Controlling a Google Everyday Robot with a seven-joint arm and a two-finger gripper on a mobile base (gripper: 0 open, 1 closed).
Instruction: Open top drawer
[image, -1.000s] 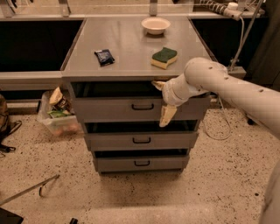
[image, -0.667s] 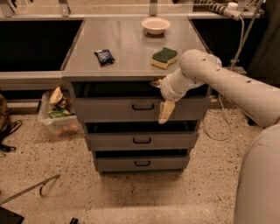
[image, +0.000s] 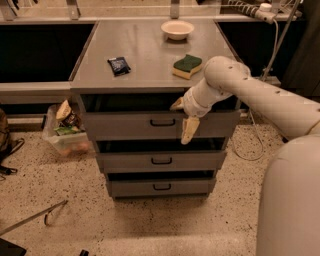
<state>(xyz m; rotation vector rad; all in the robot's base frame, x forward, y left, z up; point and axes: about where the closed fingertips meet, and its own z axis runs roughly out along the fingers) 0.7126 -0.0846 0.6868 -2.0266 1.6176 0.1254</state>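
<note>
End effector (image: 181, 123) close up against the front of the top drawer (image: 125, 126), just right of its black bar handle (image: 162, 122). Fingers (image: 190, 131) spread wide apart, one pointing left at the dark gap above the drawer front, one hanging down across that front. Nothing held between them; contact with the metal impossible to tell.

Far left, on the speckled floor (image: 75, 210): clear plastic bin (image: 62, 136) of packets, just beside the drawer unit. On the grey worktop (image: 145, 75), from left: small dark packet (image: 119, 65); pale bowl (image: 177, 29) near the back edge; green-topped sponge (image: 187, 66) towards the right front corner, all well apart from each other. Directly beneath the worktop, the top drawer, widest of the stack, with the middle drawer (image: 125, 162) and the bottom drawer (image: 130, 188) below, each with its own small black handle. From the right, white arm (image: 250, 90) reaching in past the worktop's right front corner. Behind it, thin cable (image: 272, 55) running down towards the floor.
</note>
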